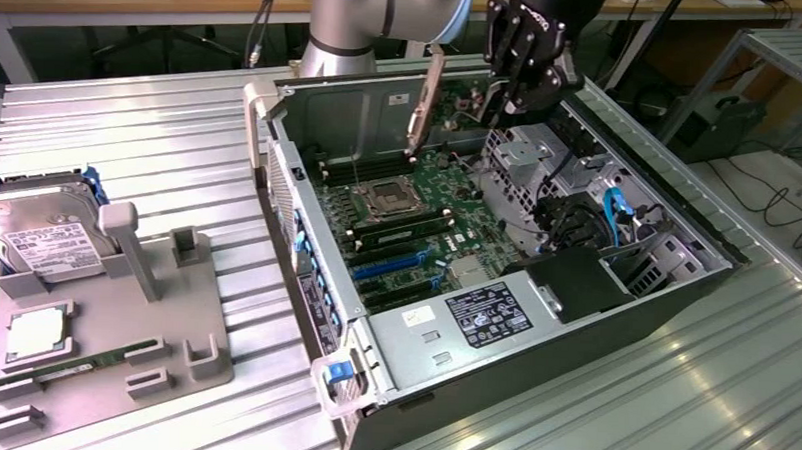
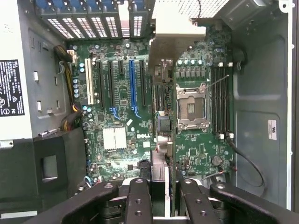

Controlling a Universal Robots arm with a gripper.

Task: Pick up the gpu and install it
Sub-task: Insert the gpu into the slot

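Observation:
My gripper (image 1: 510, 84) hangs over the open computer case (image 1: 292, 271), shut on the gpu (image 1: 424, 106). The card is held on edge above the motherboard (image 1: 421, 231), its silvery bracket pointing down toward the case's rear wall. In the wrist view the gpu (image 2: 162, 107) runs edge-on away from the two black fingers (image 2: 140, 200), and its bracket end is pale against the case's rear grille. It hovers above the board between the blue expansion slot (image 2: 132, 84) and the processor socket (image 2: 190, 107), not touching either.
A grey parts tray (image 1: 118, 305) on the exterior view's left holds a silver hard drive (image 1: 47, 238), a processor (image 1: 37, 332) and a green memory stick (image 1: 96, 359). Inside the case are the power supply (image 1: 485, 313), drive cages and cables (image 1: 601, 222).

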